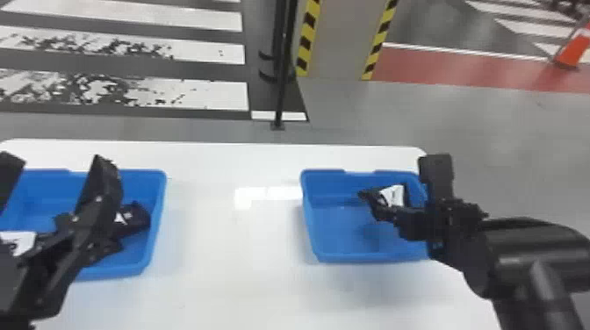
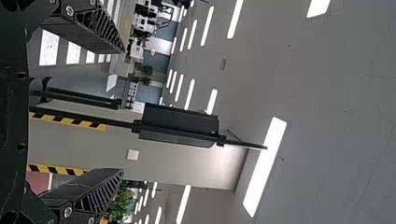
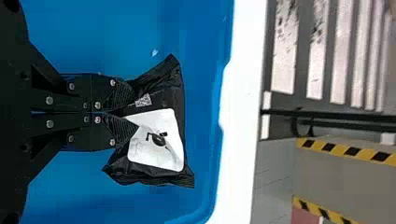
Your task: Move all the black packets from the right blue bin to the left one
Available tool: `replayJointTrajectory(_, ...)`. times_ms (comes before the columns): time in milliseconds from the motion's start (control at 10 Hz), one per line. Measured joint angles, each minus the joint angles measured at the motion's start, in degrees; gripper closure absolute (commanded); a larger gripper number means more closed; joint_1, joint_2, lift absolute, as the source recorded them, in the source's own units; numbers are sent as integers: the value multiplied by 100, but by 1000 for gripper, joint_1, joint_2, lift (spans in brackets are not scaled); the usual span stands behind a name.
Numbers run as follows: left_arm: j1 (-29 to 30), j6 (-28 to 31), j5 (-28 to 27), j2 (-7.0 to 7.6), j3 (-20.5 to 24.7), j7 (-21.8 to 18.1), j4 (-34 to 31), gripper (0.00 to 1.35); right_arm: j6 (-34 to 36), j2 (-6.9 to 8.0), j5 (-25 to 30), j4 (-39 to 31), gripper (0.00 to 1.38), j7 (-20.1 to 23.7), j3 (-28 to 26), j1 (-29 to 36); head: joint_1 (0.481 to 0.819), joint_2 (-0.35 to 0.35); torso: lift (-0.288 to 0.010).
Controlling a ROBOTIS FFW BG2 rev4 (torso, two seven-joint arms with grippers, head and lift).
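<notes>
Worktop (image 1: 232,272): one, white, carrying two blue bins. End effectors under my control: two.

Left end effector (image 1: 56,164): one, over the left blue bin (image 1: 159,210), its two fingers spread wide apart, nothing between them.

Right end effector (image 1: 397,215): one, at the right blue bin (image 1: 310,224), two fingers brought together on one black packet (image 1: 392,196) with one white label (image 3: 156,140). I see that packet within the bin's walls; whether it touches the floor of the bin I cannot tell.

Left bin contents: at least two more, one dark packet (image 1: 134,218) near the inner side wall and one white-labelled packet (image 1: 19,241) partly behind my left arm; the full count there I cannot tell.

Beyond: one orange cone (image 1: 573,50).
</notes>
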Motion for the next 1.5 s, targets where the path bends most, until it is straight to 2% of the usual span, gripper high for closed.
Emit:
replayJointTrajectory(100, -1, -26, 0, -1, 0, 1, 1, 128, -446, 4, -287, -197, 1161, 324, 0, 90, 695, -147, -140)
replayJointTrajectory(200, -16, -29, 23, -6, -5, 6, 1, 128, -979, 4, -763, -299, 1159, 734, 59, 143, 695, -87, -140)
replayJointTrajectory(300, -34, -31, 68, -9, -12, 10, 1, 134, -1301, -7, -1310, -611, 1159, 905, 273, 236, 695, -16, -140)
replayJointTrajectory(400, -48, -37, 87, -8, -30, 17, 1, 134, -1482, -20, -1722, -1146, 1161, 980, 573, 358, 695, 60, -140)
replayJointTrajectory(500, -72, -21, 89, 1, -73, 18, 1, 134, -1701, -54, -2100, -1531, 1159, 1072, 897, 395, 695, 99, -140)
replayJointTrajectory(700, -108, 187, 85, 32, -170, 18, -9, 134, -2062, -129, -2615, -1737, 1161, 1160, 1419, 278, 675, 191, -140)
replayJointTrajectory(1100, -200, 668, 102, 104, -287, -146, -96, 134, -2504, -215, -3039, -1428, 1161, 1193, 2249, -107, 674, 241, -140)
replayJointTrajectory(1500, -225, 731, 117, 114, -302, -167, -98, 130, -2656, -281, -3517, -1266, 1161, 1241, 2960, -340, 688, 320, -140)
